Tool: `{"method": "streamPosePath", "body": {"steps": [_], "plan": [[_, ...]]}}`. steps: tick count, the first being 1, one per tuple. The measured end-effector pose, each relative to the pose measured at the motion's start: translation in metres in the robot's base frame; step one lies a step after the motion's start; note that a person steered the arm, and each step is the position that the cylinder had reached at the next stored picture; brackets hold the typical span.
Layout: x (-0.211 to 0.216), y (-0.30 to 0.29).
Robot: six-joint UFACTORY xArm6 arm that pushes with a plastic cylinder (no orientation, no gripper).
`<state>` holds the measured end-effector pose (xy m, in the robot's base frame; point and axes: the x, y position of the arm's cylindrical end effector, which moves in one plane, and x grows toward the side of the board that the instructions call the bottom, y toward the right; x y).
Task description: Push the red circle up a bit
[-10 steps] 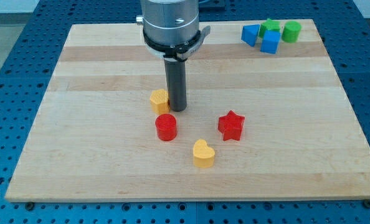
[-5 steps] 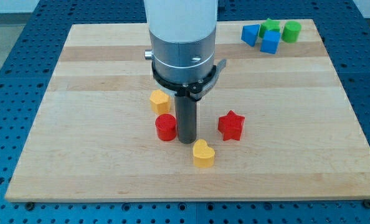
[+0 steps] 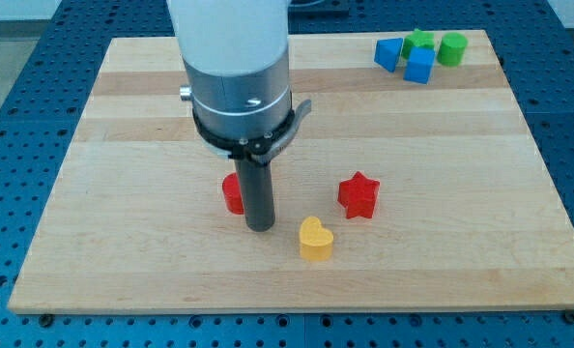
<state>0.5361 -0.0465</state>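
Note:
The red circle (image 3: 232,194) lies left of the board's middle, partly hidden behind my rod; its left half shows. My tip (image 3: 259,227) rests on the board just below and to the right of it, close to or touching it. The rod and the arm's body hide the spot where a yellow block stood above the red circle. A red star (image 3: 358,194) lies to the right of my tip. A yellow heart (image 3: 315,240) lies at its lower right.
At the view's top right stand a blue triangular block (image 3: 389,53), a blue block (image 3: 420,66), a green star-like block (image 3: 419,41) and a green cylinder (image 3: 452,48). The wooden board (image 3: 123,261) ends on a blue pegboard table.
My tip has swung from above the red circle, down past its right side, to just below it. The red circle has shifted a little left. The arm now hides the yellow block.

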Motion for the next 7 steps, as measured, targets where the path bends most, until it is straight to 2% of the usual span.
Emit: {"method": "streamPosePath", "body": {"steps": [3,7], "plan": [[0.004,-0.012],[-0.024,-0.027]]}}
